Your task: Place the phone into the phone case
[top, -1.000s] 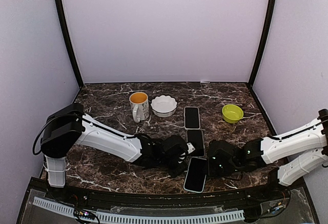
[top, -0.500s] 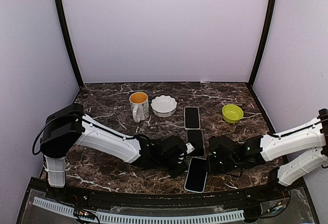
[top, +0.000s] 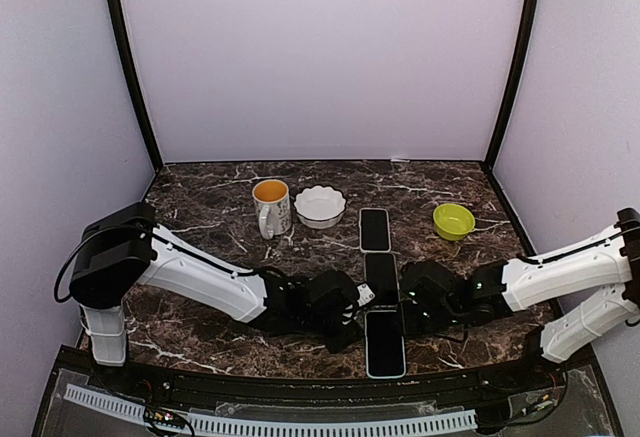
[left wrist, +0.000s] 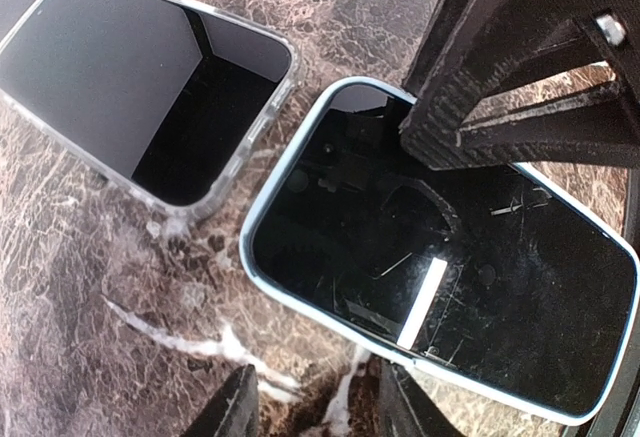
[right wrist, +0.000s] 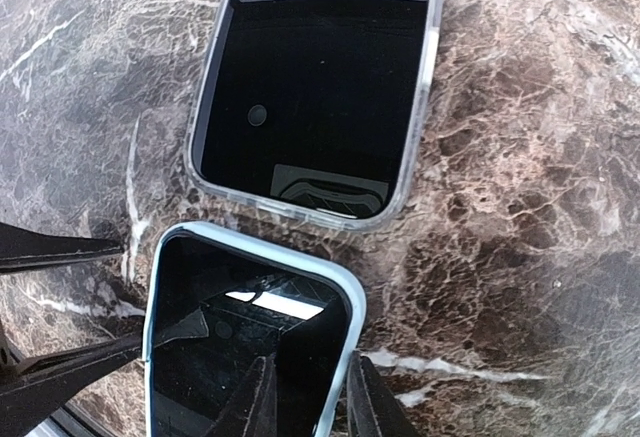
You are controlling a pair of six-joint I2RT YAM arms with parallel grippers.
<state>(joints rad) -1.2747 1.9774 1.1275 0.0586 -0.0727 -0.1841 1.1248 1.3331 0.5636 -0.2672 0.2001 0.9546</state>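
Observation:
The phone (top: pixel 385 345), black with a pale blue rim, lies flat and straight near the front edge. It also shows in the left wrist view (left wrist: pixel 440 287) and the right wrist view (right wrist: pixel 240 347). The clear phone case (top: pixel 381 275) lies just behind it, a small gap apart (left wrist: pixel 130 77) (right wrist: pixel 320 77). My left gripper (top: pixel 357 322) is open at the phone's left edge (left wrist: pixel 318 412), holding nothing. My right gripper (top: pixel 406 317) is narrowly open at the phone's right edge (right wrist: pixel 310 402), one finger over the screen and one outside the rim.
A second black phone-shaped slab (top: pixel 374 229) lies behind the case. A mug (top: pixel 270 205), a white bowl (top: pixel 320 206) and a green bowl (top: pixel 454 221) stand at the back. The table's front edge is close in front of the phone.
The phone has turned from tilted to straight, in line with the case. My right gripper has moved back, and my left gripper has shifted slightly toward the front.

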